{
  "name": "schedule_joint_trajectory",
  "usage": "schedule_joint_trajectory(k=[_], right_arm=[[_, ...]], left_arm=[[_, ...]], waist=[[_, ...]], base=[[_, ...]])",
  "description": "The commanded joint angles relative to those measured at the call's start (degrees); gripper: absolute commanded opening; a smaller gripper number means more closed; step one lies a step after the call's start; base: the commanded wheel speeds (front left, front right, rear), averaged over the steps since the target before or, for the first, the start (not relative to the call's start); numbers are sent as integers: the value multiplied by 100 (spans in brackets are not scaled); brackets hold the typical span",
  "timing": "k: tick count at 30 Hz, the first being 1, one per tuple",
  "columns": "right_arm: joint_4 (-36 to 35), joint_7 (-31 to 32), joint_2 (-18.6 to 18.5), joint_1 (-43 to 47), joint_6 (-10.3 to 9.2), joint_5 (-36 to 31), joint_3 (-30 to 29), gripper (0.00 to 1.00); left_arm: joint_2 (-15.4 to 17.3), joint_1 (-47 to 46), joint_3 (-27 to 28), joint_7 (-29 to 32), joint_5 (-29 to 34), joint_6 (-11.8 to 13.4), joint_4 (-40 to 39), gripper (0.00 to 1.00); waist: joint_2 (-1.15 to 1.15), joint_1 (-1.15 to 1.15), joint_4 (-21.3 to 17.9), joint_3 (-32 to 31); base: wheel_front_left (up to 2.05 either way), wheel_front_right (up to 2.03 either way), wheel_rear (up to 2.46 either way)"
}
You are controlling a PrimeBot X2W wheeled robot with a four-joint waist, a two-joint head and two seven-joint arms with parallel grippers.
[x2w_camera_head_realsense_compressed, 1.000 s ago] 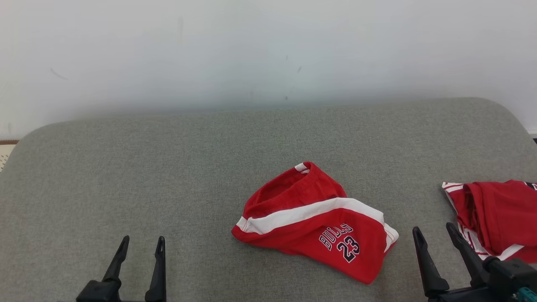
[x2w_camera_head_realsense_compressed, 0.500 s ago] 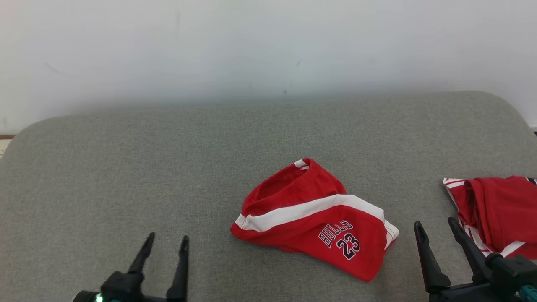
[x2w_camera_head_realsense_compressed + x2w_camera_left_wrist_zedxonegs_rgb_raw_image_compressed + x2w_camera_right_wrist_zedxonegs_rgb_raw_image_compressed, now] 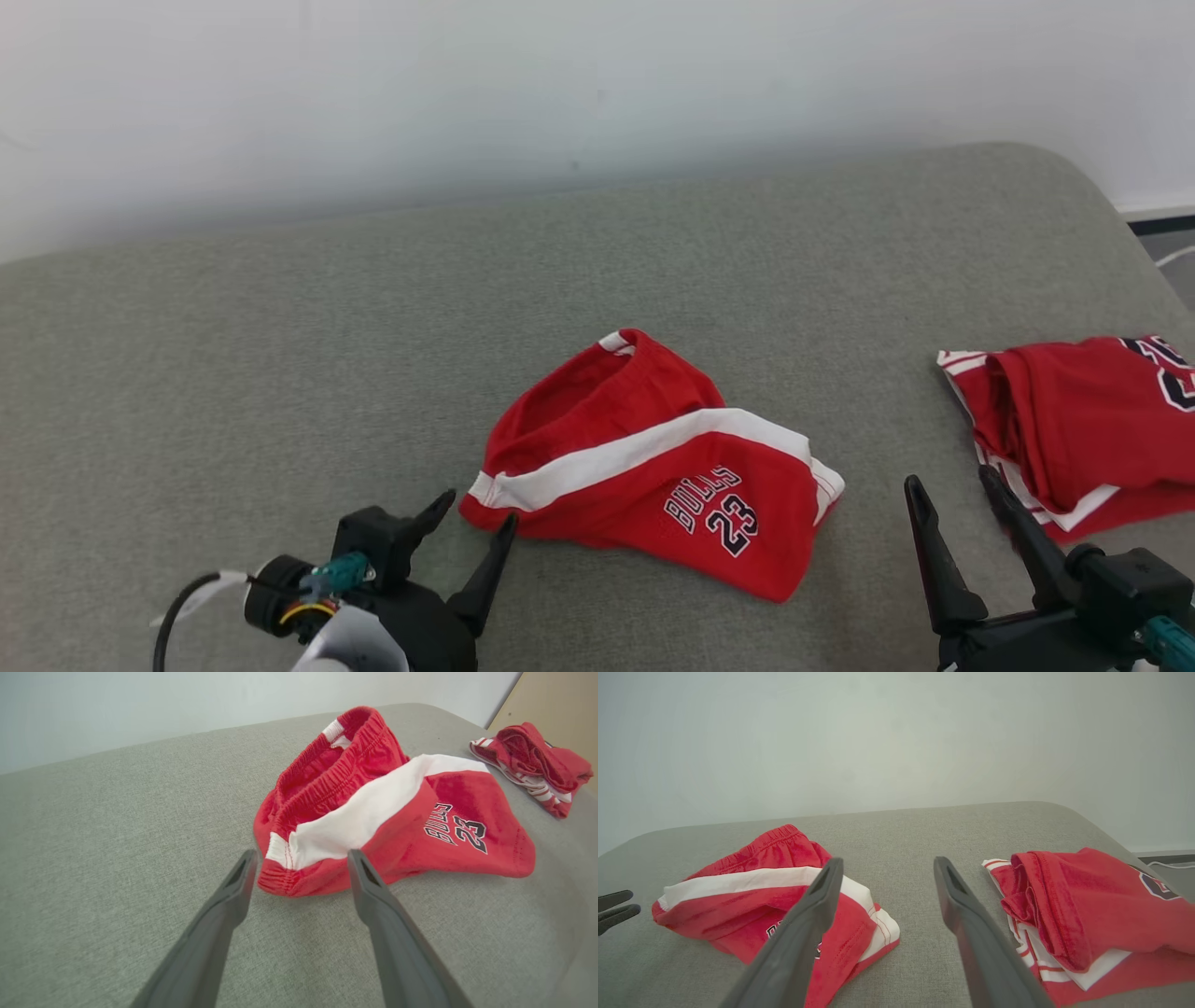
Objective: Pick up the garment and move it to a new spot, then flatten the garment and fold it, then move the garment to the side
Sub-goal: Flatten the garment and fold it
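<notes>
**Item 1. Red jersey-knit shorts with a white diagonal stripe and a dark "BULLS 23" print** (image 3: 644, 467)
- Location: lower centre of the head view, lying on the grey woven-cloth padded surface (image 3: 280, 373).
- Condition: rumpled and half collapsed. The gathered elastic waistband (image 3: 327, 774) gapes open toward the top of the frame.
- Handling (judged): light, limp and non-fragile. It will sag and drape from any single hold and will not keep its shape. The knit looks grippy rather than slick.
- Where to take hold (judged): the thick waistband corner where the white stripe ends (image 3: 280, 854). It is bunched, raised off the surface and sturdier than the thin leg hems.

**Item 2. Left gripper** (image 3: 478, 511)
- Location: lower left of centre in the head view.
- State: fingers spread wide, nothing held.
- In the left wrist view the tips straddle that waistband corner, just short of it or barely touching; which cannot be told.

**Item 3. Right gripper** (image 3: 948, 481)
- Location: lower right of the head view.
- State: fingers spread wide and empty.
- It points at bare cloth between the two garments, touching neither.

**Item 4. Second red garment with white striped trim** (image 3: 1074, 420)
- Location: right edge of the head view, well apart from the shorts.
- Condition: loosely folded.
- Not judged to be the piece in hand.
</notes>
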Motion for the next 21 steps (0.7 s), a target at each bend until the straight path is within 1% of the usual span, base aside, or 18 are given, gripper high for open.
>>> schedule_joint_trajectory(k=[1,7,8,9,10,12,13,14,18,21], right_arm=[[9,-48,-2,-78,-4,19,11,100],[112,-116,-7,-120,-4,71,15,100],[123,-132,-13,-134,-4,85,20,100],[137,-146,-16,-143,-4,96,16,100],[162,-155,-20,-161,-4,98,17,100],[183,-174,-30,-181,-4,107,13,100],[186,-180,-32,-188,-4,109,12,100],[189,-183,-34,-193,-4,108,10,100],[184,-181,-52,-234,-4,126,-1,100],[225,-194,-152,-345,-4,197,-9,100]], left_arm=[[32,-114,-4,39,-77,-50,68,100],[168,-477,23,302,-139,-238,409,100],[174,-516,24,357,-162,-241,451,96],[175,-540,21,375,-181,-268,487,75],[178,-588,31,427,-219,-281,542,48],[180,-627,16,462,-244,-286,602,34],[172,-651,14,452,-250,-294,619,13],[175,-673,1,457,-244,-302,635,0],[169,-716,-33,458,-236,-300,685,0],[184,-748,-41,425,-196,-249,650,0]], waist=[[0,0,-192,155],[0,0,-353,287],[0,0,-365,308],[0,0,-372,321],[0,0,-382,347],[0,0,-386,370],[0,0,-384,380],[0,0,-382,392],[0,0,-360,439],[0,0,-337,484]], base=[[0,0,0],[0,0,0],[0,0,0],[0,0,0],[0,0,0],[0,0,0],[0,0,0],[0,0,0],[0,0,0],[0,0,0]])
